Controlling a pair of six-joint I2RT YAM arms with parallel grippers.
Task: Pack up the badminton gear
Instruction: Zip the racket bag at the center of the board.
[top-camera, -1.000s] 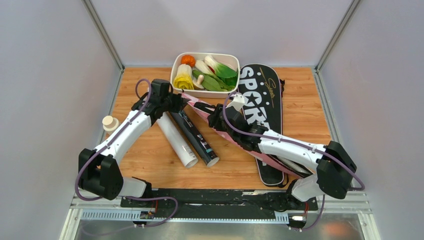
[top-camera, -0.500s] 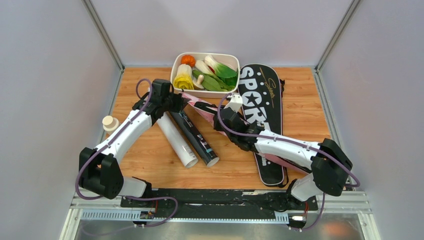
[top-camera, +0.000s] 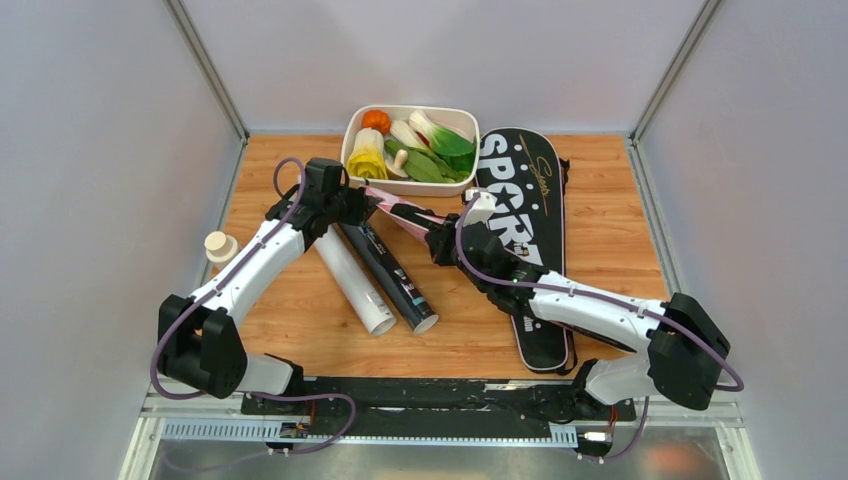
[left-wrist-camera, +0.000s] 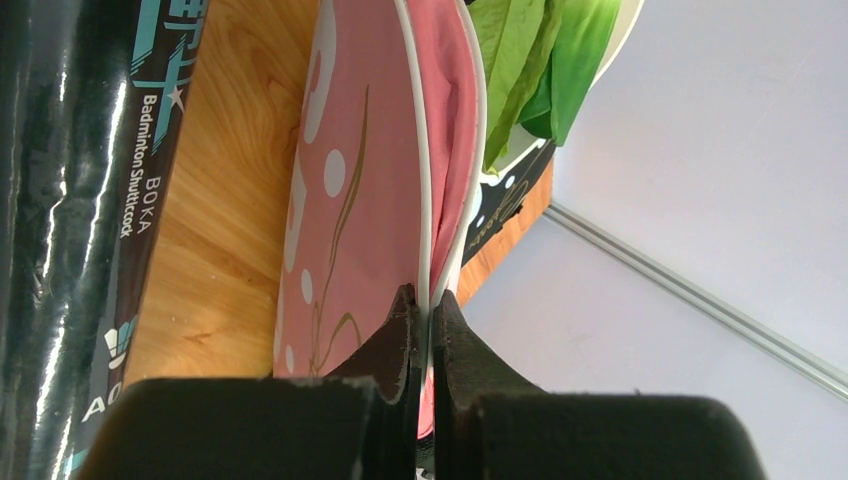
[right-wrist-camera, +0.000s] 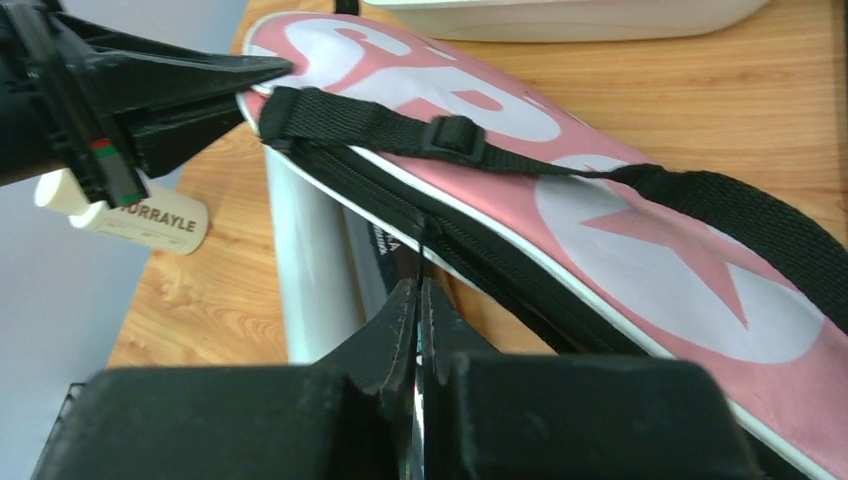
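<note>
Lying nearest, the white tube (top-camera: 355, 280) and black tube (top-camera: 395, 275) touched side by side, with open wood on their left out to a small bottle (top-camera: 218, 245) at the table's edge. Beyond them the right gripper (right-wrist-camera: 418, 285) was pinched nearly shut on a thin black strand at the zip of the pink cover (right-wrist-camera: 640, 230); the strand was too small to identify. Its arm hid the cover's near end and part of the black cover (top-camera: 520, 190). Farther on, the left gripper (left-wrist-camera: 428, 300) clamped the pink cover's white edge, just before the tray (top-camera: 350, 140).
</note>
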